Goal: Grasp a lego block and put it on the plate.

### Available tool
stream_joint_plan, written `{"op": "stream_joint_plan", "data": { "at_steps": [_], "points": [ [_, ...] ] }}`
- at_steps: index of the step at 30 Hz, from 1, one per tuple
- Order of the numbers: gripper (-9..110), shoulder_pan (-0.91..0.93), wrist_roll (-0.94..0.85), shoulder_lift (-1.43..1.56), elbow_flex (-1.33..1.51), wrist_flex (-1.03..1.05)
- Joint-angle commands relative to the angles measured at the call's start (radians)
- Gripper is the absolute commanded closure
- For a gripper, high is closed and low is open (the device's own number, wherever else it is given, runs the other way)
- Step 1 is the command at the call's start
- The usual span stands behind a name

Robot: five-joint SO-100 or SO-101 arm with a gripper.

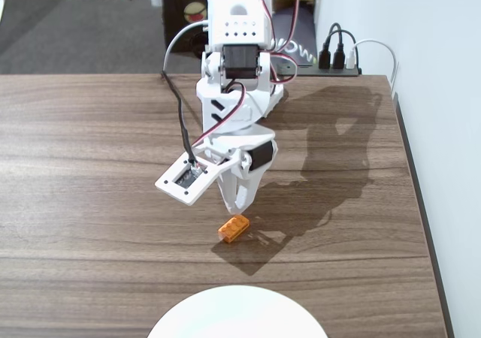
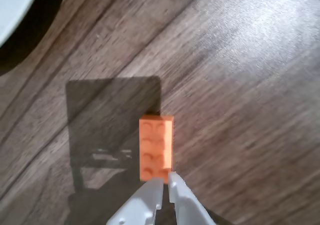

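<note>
Item: brick point(image 2: 156, 147). Orange, studded in two rows, lying flat on the worktop point(image 1: 90, 165), studs up. I judge it light, rigid and hard-skinned, not fragile; the smooth plastic sides could slip under a skewed pinch, and a nudge would likely slide it on the wood. Best hold, in my view: across the two long side faces, near mid-length, fingers low on the walls rather than on the studs.

Orientation: in the wrist view the long axis runs up and down the picture, roughly in line with the fingers' reach. In the fixed view point(image 1: 233, 228) it lies on a slant, one end toward the upper right.

Fingers point(image 2: 165, 180): I read them as pressed together, holding nothing, tips at the brick's near end in the wrist view. In the fixed view they hang just above the brick point(image 1: 237, 203); whether they touch it I cannot tell. They would need to part before I take hold.

Plate point(image 1: 237, 315): white, bare, at the bottom edge of the fixed view, near the brick but apart from it.
</note>
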Motion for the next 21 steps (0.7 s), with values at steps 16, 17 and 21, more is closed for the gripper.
{"op": "stream_joint_plan", "data": {
  "at_steps": [16,17,21],
  "points": [
    [100,-0.023,0.038,-0.091,-0.084,-0.034],
    [100,-0.021,0.038,-0.087,-0.081,-0.029],
    [100,-0.023,0.100,-0.043,-0.094,0.005]
  ]
}}
